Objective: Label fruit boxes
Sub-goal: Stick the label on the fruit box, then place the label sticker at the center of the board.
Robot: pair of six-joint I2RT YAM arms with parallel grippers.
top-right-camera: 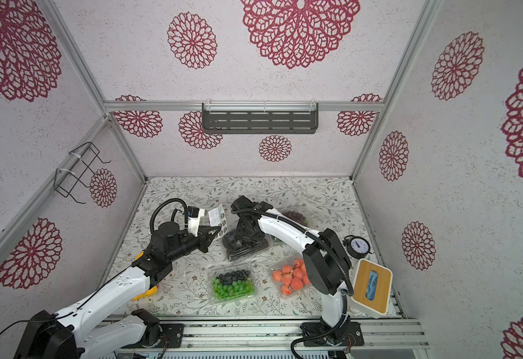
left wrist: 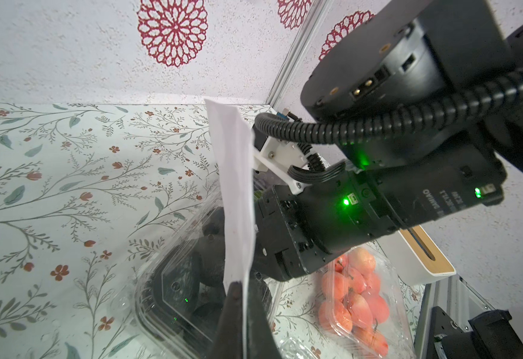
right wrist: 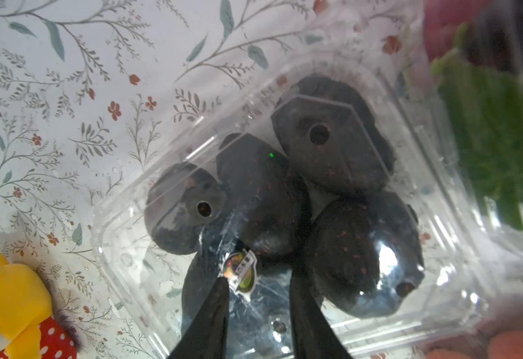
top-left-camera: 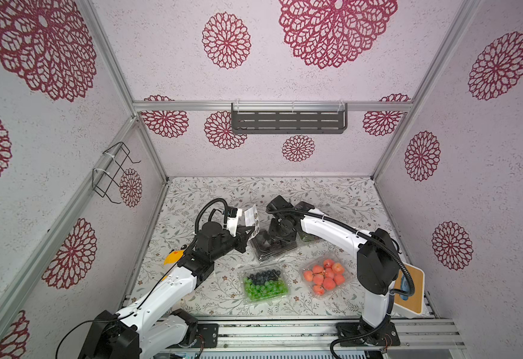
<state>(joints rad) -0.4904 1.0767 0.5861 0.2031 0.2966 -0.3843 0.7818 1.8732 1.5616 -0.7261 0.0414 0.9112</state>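
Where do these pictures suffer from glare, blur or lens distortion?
Right wrist view: white glare on the clear lid of the black-fruit box, and the green patch beside it is out of focus. Left wrist view: mostly sharp, though the green lamp blooms a little. In both top views: even light, but the wide lens makes the frame posts lean outward.

In both top views my right arm (top-left-camera: 325,225) covers most of the black-fruit box (top-left-camera: 263,253), and the purple-fruit box (top-right-camera: 296,216) at its 2 o'clock is half buried behind that arm. Yellow toy (top-left-camera: 173,256) at its 9 o'clock sits partly under my left arm (top-left-camera: 173,283). Right wrist cam: sticker (right wrist: 240,272) print too tiny to read, orange-fruit box (right wrist: 509,345) clipped and blurry.
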